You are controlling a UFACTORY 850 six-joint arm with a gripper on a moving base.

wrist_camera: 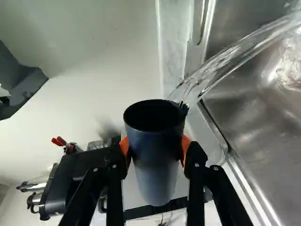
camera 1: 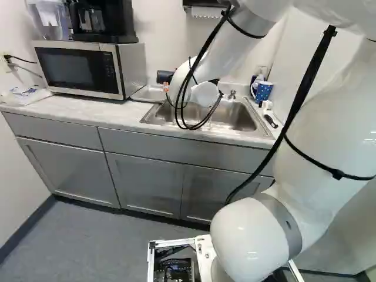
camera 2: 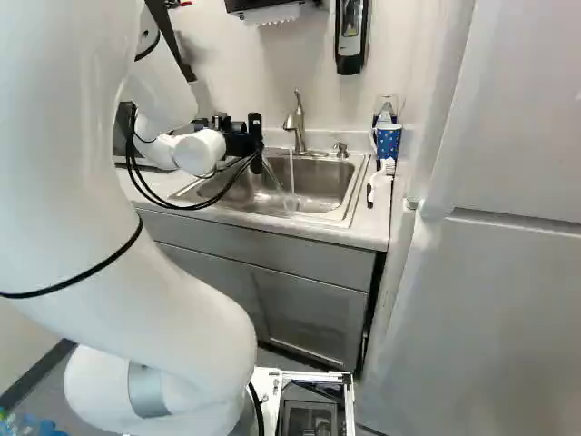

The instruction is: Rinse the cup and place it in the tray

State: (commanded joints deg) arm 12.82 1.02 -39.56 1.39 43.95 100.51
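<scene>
The black gripper (camera 2: 243, 138) is over the left side of the sink (camera 2: 343, 186) in the right base view, largely hidden by the arm in the left base view. From the wrist, the gripper (wrist_camera: 155, 149) has its orange pads pressed on both sides of a dark cup (wrist_camera: 154, 162). Water (wrist_camera: 235, 59) streams between the cup's rim and the sink. The faucet (camera 2: 298, 123) is running, its thin stream falling into the basin. A shallow metal tray (camera 1: 147, 94) lies between microwave and sink, partly hidden by the arm.
A microwave (camera 1: 79, 69) with a black coffee maker (camera 1: 101, 22) on top stands left of the sink. A blue dotted cup (camera 2: 388, 141) and a white-headed brush (camera 2: 383, 173) are at its right. A soap dispenser (camera 2: 350, 34) hangs above.
</scene>
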